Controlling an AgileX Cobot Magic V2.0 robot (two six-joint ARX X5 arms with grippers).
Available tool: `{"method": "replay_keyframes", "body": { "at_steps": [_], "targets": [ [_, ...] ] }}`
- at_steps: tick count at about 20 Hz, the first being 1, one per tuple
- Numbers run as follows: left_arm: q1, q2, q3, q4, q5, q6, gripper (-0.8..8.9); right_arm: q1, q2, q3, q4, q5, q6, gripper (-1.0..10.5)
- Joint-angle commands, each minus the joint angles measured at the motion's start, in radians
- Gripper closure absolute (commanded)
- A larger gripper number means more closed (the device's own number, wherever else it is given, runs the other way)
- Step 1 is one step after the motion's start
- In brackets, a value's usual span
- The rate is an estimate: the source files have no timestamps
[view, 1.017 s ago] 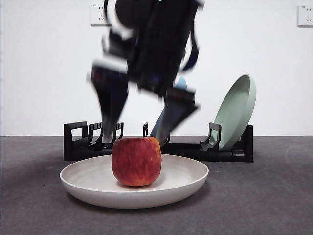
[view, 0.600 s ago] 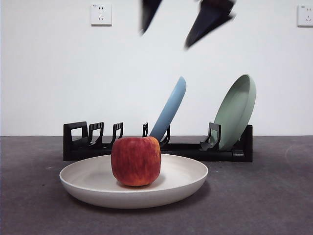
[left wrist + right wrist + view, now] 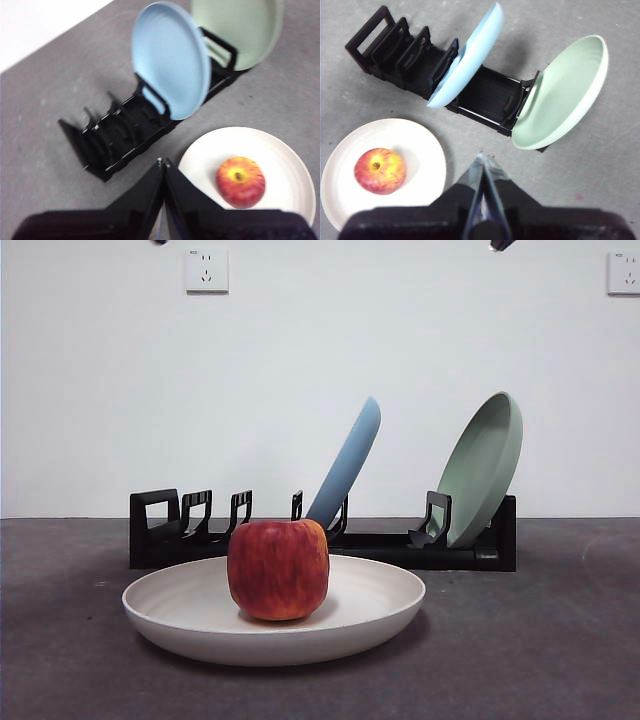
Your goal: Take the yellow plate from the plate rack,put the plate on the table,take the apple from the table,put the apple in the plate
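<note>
The cream yellow plate (image 3: 370, 605) lies flat on the dark grey table (image 3: 540, 660), in front of the black plate rack (image 3: 380, 545). The red apple (image 3: 279, 569) stands upright in the plate's middle. It also shows in the left wrist view (image 3: 240, 181) and the right wrist view (image 3: 380, 171). Both arms are raised high above the table. My left gripper (image 3: 163, 162) is shut and empty, above the table between rack and plate. My right gripper (image 3: 483, 157) is shut and empty, above the table in front of the rack. In the front view only black tips (image 3: 498, 244) show at the top edge.
A light blue plate (image 3: 346, 465) leans in the rack's middle slots. A sage green plate (image 3: 484, 468) leans at the rack's right end. The rack's left slots (image 3: 190, 515) hold nothing. White wall with two sockets (image 3: 206, 270) behind.
The arm that hung over the apple and plate has risen out of the front view; only tips remain at the top edge. Apple and plates have not moved.
</note>
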Motion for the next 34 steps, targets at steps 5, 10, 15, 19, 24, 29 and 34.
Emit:
{"method": "replay_keyframes", "body": {
  "at_steps": [5,10,15,19,24,29,34],
  "targets": [
    [0.262,-0.064,-0.079,0.052,0.220,0.005,8.23,-0.030,-0.130,-0.293,0.250,-0.079,0.000,9.6],
    [0.313,-0.269,-0.352,0.226,0.216,-0.064,8.23,-0.029,-0.289,-0.589,0.429,-0.079,0.065,9.6],
    [0.312,-0.511,-0.676,0.372,0.209,-0.156,8.23,-0.029,-0.440,-0.847,0.594,-0.072,0.112,9.6],
    [0.312,-0.613,-0.762,0.415,0.211,-0.170,8.23,-0.030,-0.468,-0.904,0.625,-0.052,0.108,9.6],
    [0.312,-0.600,-0.760,0.394,0.211,-0.172,8.16,-0.030,-0.469,-0.904,0.624,-0.046,0.120,9.6],
    [0.312,-0.590,-0.760,0.394,0.211,-0.172,8.16,-0.030,-0.470,-0.904,0.624,-0.046,0.120,9.6],
    [0.325,-0.655,-0.760,0.355,0.209,-0.142,8.16,-0.030,-0.470,-0.904,0.624,-0.046,0.120,9.6]
  ]
}}
